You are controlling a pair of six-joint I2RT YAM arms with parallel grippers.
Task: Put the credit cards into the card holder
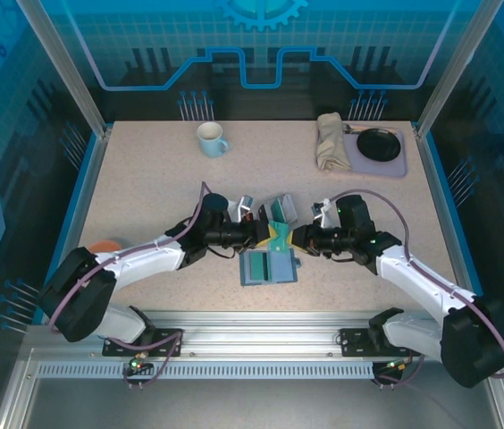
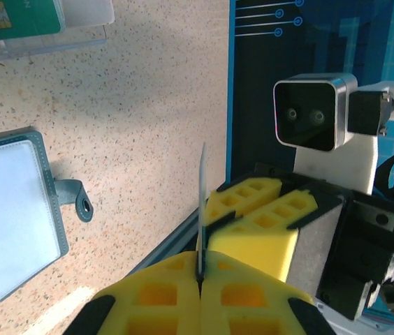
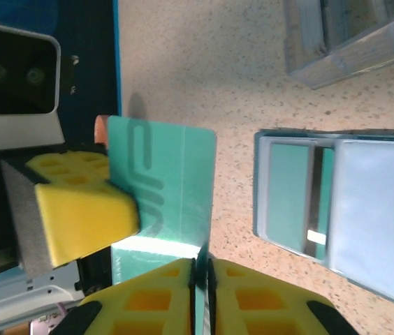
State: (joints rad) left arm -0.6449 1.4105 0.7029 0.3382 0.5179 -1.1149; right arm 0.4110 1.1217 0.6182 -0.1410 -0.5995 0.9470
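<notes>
The left gripper [image 2: 200, 279] is clenched on a thin teal-green plastic credit card [image 3: 162, 178], held on edge above the speckled beige table [image 1: 145, 197] at mid-scene; the right gripper [image 3: 202, 272] meets it from the right, yellow pads either side of the card's edge, though whether they pinch or stand loose cannot be told; the card holder [image 1: 268, 266], a soft blue-teal folding wallet, lies opened flat just near of the meeting fingers and slightly left, inner side upward; so the target sits below and nearward of the card, marginally closer to the left arm, which would likely have to lower the card and line it up with a slot.
</notes>
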